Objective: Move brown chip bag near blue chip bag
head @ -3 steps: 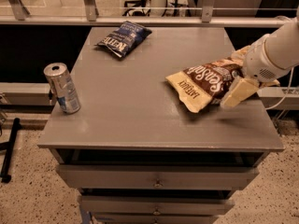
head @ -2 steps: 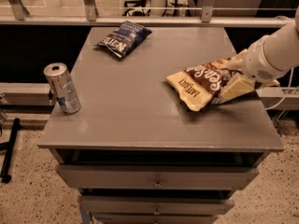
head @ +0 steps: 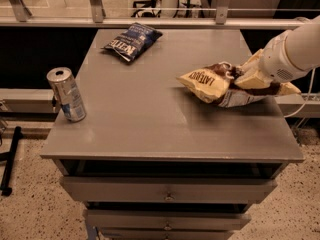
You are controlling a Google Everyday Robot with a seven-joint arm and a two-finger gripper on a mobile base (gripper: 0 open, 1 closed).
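The brown chip bag (head: 212, 84) lies at the right side of the grey table (head: 150, 119), its tan end pointing left and its dark middle under my gripper. My gripper (head: 247, 76) reaches in from the right and is shut on the bag's middle. The bag's left end looks slightly raised off the table. The blue chip bag (head: 132, 40) lies flat at the far left part of the tabletop, well apart from the brown one.
A silver and blue drink can (head: 66, 94) stands upright near the table's front left edge. A metal rail (head: 150, 21) runs behind the table. Drawers (head: 167, 189) sit below the tabletop.
My gripper has closed down onto the brown chip bag's middle. The bag has crumpled with its tan end lifting.
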